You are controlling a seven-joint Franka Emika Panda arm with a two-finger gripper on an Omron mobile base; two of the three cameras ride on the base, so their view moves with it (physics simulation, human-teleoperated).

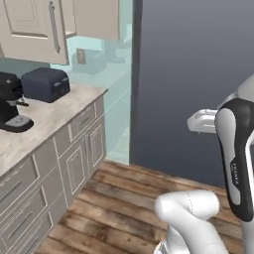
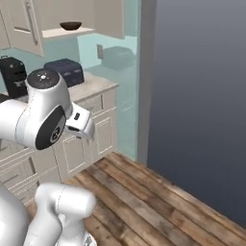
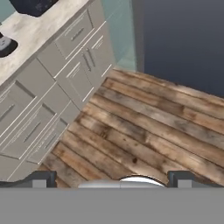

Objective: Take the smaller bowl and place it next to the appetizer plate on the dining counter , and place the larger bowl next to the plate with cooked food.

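Note:
A small dark bowl [image 2: 70, 25], the smaller bowl, sits on a pale shelf inside an open wall cabinet at the upper left of the right base view. My arm is folded in front of the base, well below the bowl. In the hand view my gripper [image 3: 112, 179] is open, its two dark fingertips [image 3: 41, 179] standing wide apart with nothing between them. It hangs over the wooden floor [image 3: 144, 127] and faces the lower cabinet drawers.
A kitchen worktop [image 1: 49, 119] on the left carries a black coffee machine [image 1: 10, 106] and a dark toaster [image 1: 45, 83]. The open cabinet door [image 1: 30, 27] juts out above it. A tall dark grey panel [image 1: 198, 74] stands on the right.

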